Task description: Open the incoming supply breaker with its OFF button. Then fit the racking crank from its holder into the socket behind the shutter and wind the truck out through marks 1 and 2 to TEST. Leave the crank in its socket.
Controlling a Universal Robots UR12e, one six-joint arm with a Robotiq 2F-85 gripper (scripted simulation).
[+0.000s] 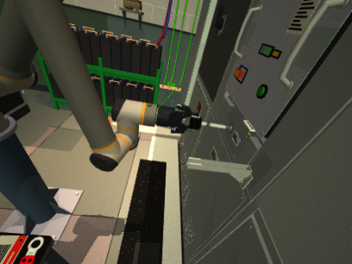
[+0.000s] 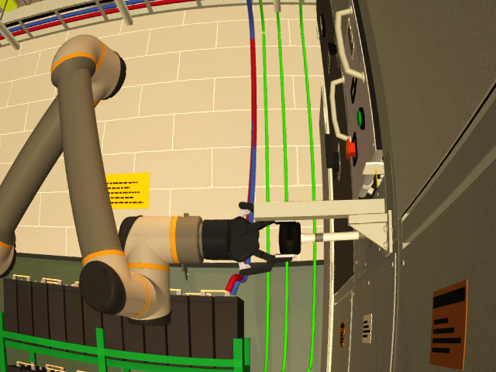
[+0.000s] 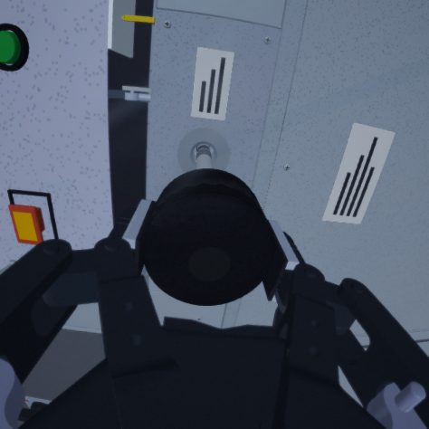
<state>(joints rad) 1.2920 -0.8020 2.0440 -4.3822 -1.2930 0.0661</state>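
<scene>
The far end of the racking crank's pale shaft is hidden where it enters the round socket in the grey cubicle front. The crank's black knob points back at me. My gripper has its two finger pads on opposite sides of the knob and grips it. The gripper stands level, just under the crank's holder bracket. The green button and the red-orange OFF button sit higher on the panel. A yellow pointer shows by a dark slot.
The holder bracket juts out from the cubicle close beside my wrist. Two barred label plates flank the socket. Green cables run down the wall. A green rail and black battery rack stand behind the arm.
</scene>
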